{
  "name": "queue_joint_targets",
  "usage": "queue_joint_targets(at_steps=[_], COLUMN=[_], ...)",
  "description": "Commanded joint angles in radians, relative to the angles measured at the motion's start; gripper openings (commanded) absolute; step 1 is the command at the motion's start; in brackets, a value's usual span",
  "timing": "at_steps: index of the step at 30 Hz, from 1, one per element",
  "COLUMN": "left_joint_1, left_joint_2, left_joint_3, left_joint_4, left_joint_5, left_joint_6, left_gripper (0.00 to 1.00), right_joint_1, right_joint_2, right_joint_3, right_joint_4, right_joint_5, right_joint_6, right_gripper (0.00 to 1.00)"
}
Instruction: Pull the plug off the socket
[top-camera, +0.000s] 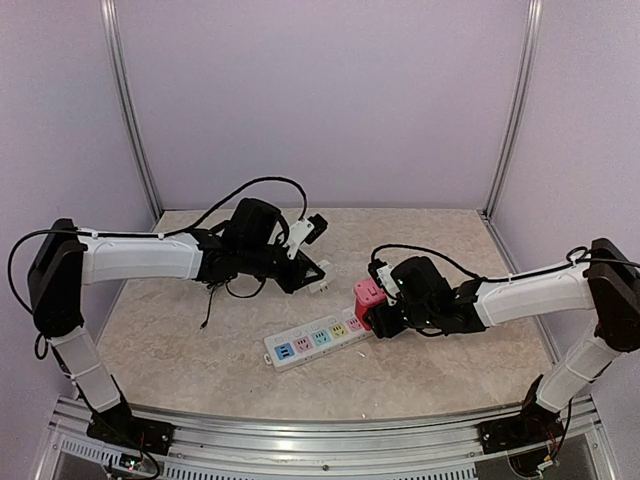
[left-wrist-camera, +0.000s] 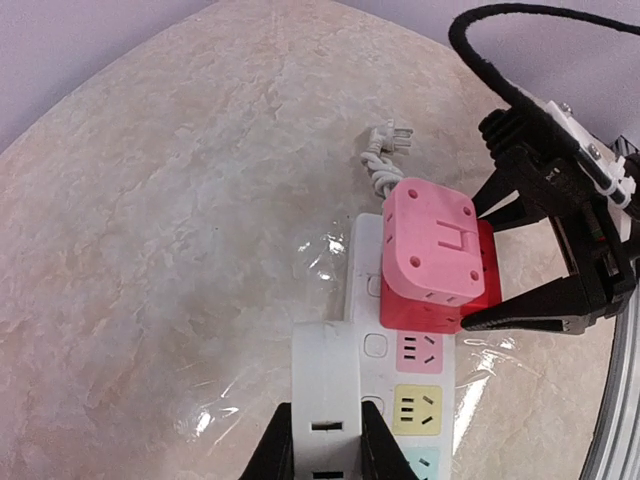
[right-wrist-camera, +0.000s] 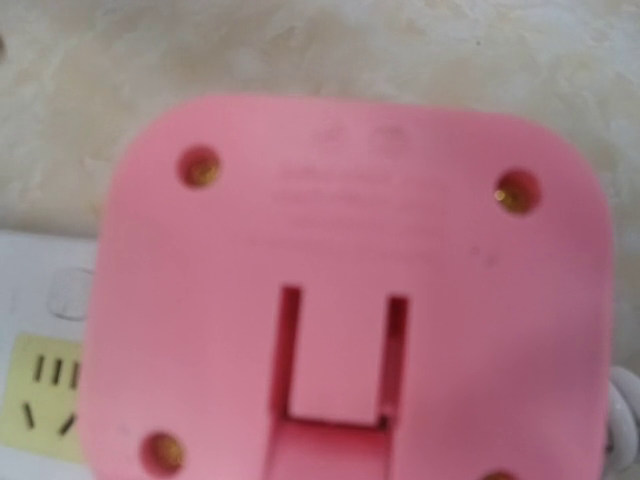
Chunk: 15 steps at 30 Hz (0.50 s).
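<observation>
Item: the plug (left-wrist-camera: 430, 240) — a small white piece, already off the socket (top-camera: 312, 342), which is lying on the table (top-camera: 180, 330). The right gripper (left-wrist-camera: 472, 266) is clamping the pink cube's red base. The left gripper (left-wrist-camera: 325, 445) is clenching the plug at the strip's 12 o'clock. Risk: the plug's smooth sides may be slipping free. Hidden: the plug's prongs — the right wrist view is showing only the pink face.
</observation>
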Motion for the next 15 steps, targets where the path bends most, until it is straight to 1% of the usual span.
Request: queue_joint_targets(at_steps=[1,3,5,9,13,14,15], left_joint_1=[0.035,0.045,0.055,0.072,0.082,0.084,0.085], left_joint_2=[-0.068,-0.077,-0.083,-0.114,-0.158,-0.171,-0.180], left_joint_3=[-0.031,-0.028,-0.022,-0.024,-0.030,-0.032,-0.035], left_joint_4=[0.019,0.014,0.005,-0.005,-0.015,-0.013,-0.010], left_joint_5=[0.073,0.090,0.108,0.139,0.149,0.148,0.149], left_joint_6=[-0.042,-0.078,-0.093,-0.119,-0.135,-0.140,-0.144], left_gripper=[0.00,0.00,0.00,0.00,0.00,0.00,0.00], right_joint_1=[-0.007,-0.007,-0.007,-0.006,-0.007,-0.006,-0.006], right_joint_2=[-0.002,-0.012,-0.015,-0.031,-0.063,-0.070,-0.076], right_joint_3=[0.005,0.013,0.024,0.047,0.085,0.103,0.117], right_joint_4=[-0.076,-0.081,-0.091,-0.115,-0.147,-0.158,-0.167], right_joint_5=[-0.015,-0.020,-0.022,-0.034,-0.056,-0.065,-0.069], right_joint_6=[0.007,0.000,-0.006,-0.014,-0.025,-0.032,-0.037], right_gripper=[0.40,0.49,0.56,0.67,0.75,0.85,0.90])
